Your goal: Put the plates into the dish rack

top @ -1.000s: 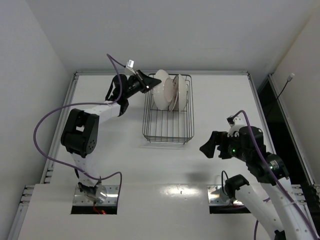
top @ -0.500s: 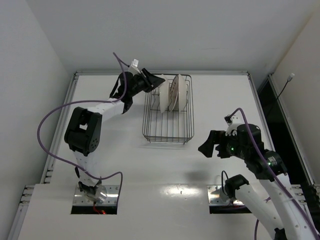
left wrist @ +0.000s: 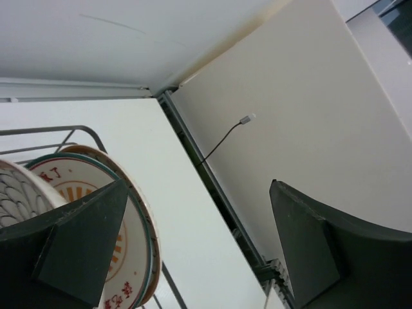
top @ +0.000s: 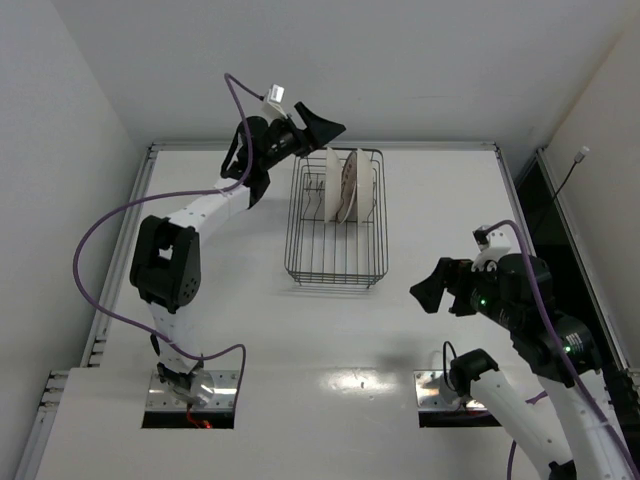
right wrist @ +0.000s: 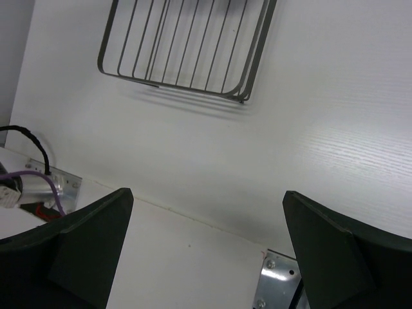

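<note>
The left fingers (top: pixel 320 128) are spread wide with nothing between them, hovering above the far left corner of the rack (top: pixel 336 284). In the left wrist view only wall and table edge show in the gap. Just below and left of them in that view stand the plates (top: pixel 345 186), on edge in the far end of the rack and close together. The scale-patterned plate is nearest, with a sunburst one behind it. From above I make out at least two rims and probably a third, though they overlap too much to count surely.

The right fingers (top: pixel 428 290) are also wide apart and empty, held over the table (top: pixel 240 300) well to the right of the rack's near corner. Their own view shows only the rack's empty near end.

No plate lies loose on the table, so loading looks finished or nearly so, and the step in hand is clearing away after a release. The next move calls for drawing the left arm up and back without brushing the plate rims. If the count is short, the missing plate must be found first.
</note>
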